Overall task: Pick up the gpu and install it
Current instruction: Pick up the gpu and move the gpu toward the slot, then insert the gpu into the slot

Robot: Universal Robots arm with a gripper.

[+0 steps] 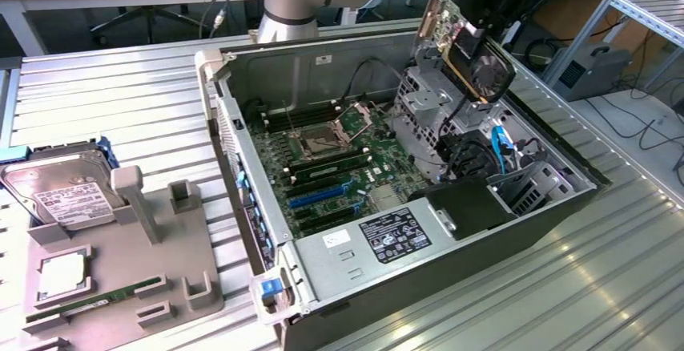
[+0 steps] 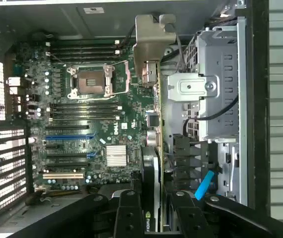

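My gripper (image 1: 494,16) hangs over the far right side of the open computer case (image 1: 256,231), shut on the gpu (image 1: 476,54). The card is a dark board with a round fan, tilted on edge above the drive cage. In the wrist view the gpu (image 2: 153,124) runs edge-on away from my gripper (image 2: 151,210), and its silvery-beige bracket (image 2: 151,34) is at the far end. Black fingers (image 2: 126,213) clamp it from both sides. Below lies the motherboard (image 1: 331,159) with its blue expansion slot (image 2: 69,136) and black slots beside it; the card is off to one side of them.
A metal drive cage (image 1: 428,110) and cables with a blue plug (image 1: 497,139) sit under the card. The power supply (image 1: 396,235) fills the case's near end. On the exterior view's left, a grey fixture (image 1: 160,287) holds a hard drive (image 1: 64,195), a CPU (image 1: 62,275) and a RAM stick (image 1: 91,303).
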